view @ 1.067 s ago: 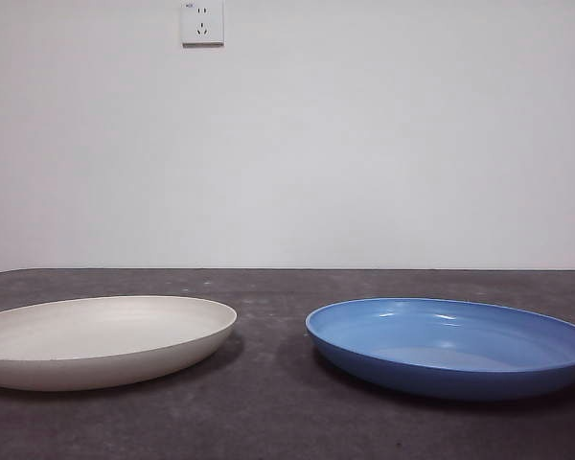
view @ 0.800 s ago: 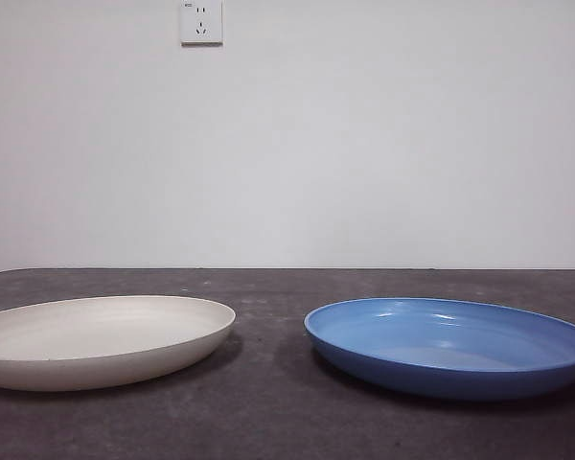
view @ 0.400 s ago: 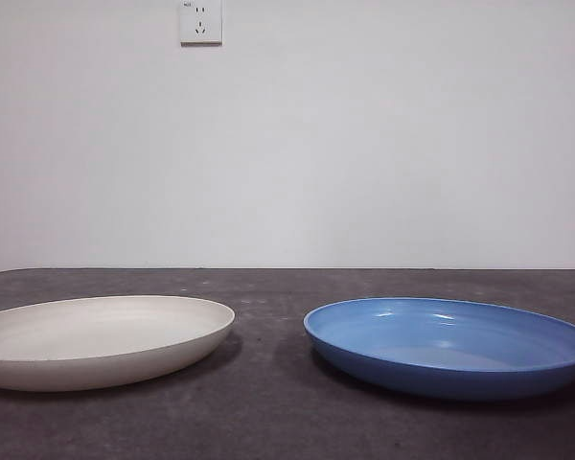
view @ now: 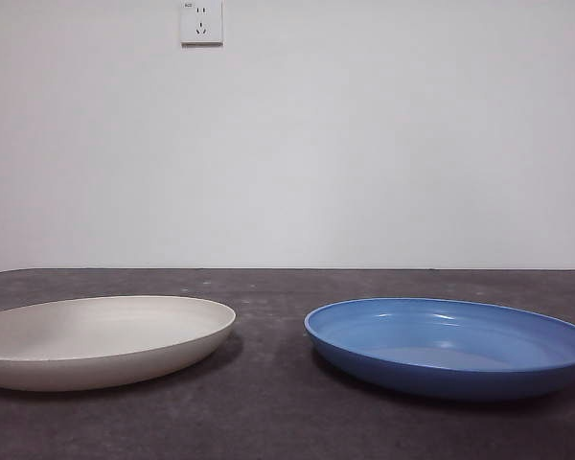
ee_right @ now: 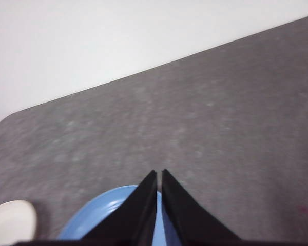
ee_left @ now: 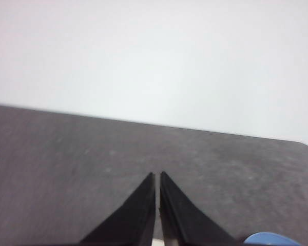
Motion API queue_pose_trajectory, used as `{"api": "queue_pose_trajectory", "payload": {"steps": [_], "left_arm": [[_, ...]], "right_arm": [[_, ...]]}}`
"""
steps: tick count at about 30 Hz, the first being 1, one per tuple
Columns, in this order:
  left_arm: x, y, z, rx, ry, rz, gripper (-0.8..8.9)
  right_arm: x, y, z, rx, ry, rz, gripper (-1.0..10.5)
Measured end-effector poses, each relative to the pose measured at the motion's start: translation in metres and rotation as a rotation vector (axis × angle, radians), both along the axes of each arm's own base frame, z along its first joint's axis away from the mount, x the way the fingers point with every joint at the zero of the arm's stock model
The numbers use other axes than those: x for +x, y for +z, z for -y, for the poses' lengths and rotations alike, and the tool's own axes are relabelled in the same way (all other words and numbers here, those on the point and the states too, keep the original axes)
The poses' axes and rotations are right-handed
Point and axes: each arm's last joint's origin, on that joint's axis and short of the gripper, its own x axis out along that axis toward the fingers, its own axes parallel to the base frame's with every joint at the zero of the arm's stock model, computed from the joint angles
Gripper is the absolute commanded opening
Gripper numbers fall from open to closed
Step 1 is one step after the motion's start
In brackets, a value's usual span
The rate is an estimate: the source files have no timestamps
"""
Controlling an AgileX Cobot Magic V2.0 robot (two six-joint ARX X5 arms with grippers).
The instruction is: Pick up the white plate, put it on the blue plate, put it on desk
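On the dark grey-brown surface (view: 287, 422) two shallow round plates sit side by side, well apart, with a strip of bare tabletop between them. Seen from the front, the white plate (view: 101, 340) lies flat on the left, its left rim cut off by the picture's edge. The blue plate (view: 450, 345) lies flat on the right, its rim reaching almost to the right edge of the picture. Neither plate touches the other, and nothing rests in either one. Open tabletop runs in front of both plates and behind them to the far edge, where a plain white wall rises with a socket (view: 201, 21) high up.

No arm shows in the front view. The left tool (ee_left: 157, 177) has its two black jaws closed together, holding nothing, above bare tabletop, with a sliver of the blue plate's rim at the corner of its view. The right tool (ee_right: 158, 174) is also closed and holds nothing; it hangs over the blue plate (ee_right: 110, 215), with a bit of the white plate (ee_right: 10, 223) visible off to the side.
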Motion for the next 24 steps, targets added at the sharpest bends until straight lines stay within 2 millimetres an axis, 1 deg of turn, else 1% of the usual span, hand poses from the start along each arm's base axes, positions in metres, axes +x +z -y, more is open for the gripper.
{"api": "queue_pose_trajectory", "payload": {"steps": [3, 6, 9, 12, 18, 21, 24], "left_arm": [[0.005, 0.023, 0.003, 0.012, -0.053, -0.007, 0.16], [0.01, 0.04, 0.007, 0.02, -0.107, -0.012, 0.16], [0.014, 0.052, 0.011, 0.022, -0.156, -0.004, 0.16], [0.018, 0.06, 0.016, 0.024, -0.203, -0.001, 0.16], [0.027, 0.065, 0.029, 0.016, -0.274, -0.033, 0.16], [0.031, 0.062, 0.037, 0.014, -0.315, -0.067, 0.16], [0.034, 0.059, 0.042, 0.017, -0.342, -0.089, 0.16]], "right_arm": [[0.002, 0.023, -0.002, 0.003, 0.055, -0.022, 0.1], [0.007, 0.041, -0.005, 0.001, 0.136, -0.058, 0.1], [0.013, 0.057, -0.008, -0.002, 0.224, -0.096, 0.1], [0.019, 0.071, -0.012, -0.016, 0.273, -0.106, 0.1], [0.024, 0.089, -0.026, -0.047, 0.383, -0.08, 0.1], [0.027, 0.089, -0.033, -0.077, 0.442, -0.081, 0.1], [0.033, 0.085, -0.039, -0.11, 0.478, -0.108, 0.1]]}}
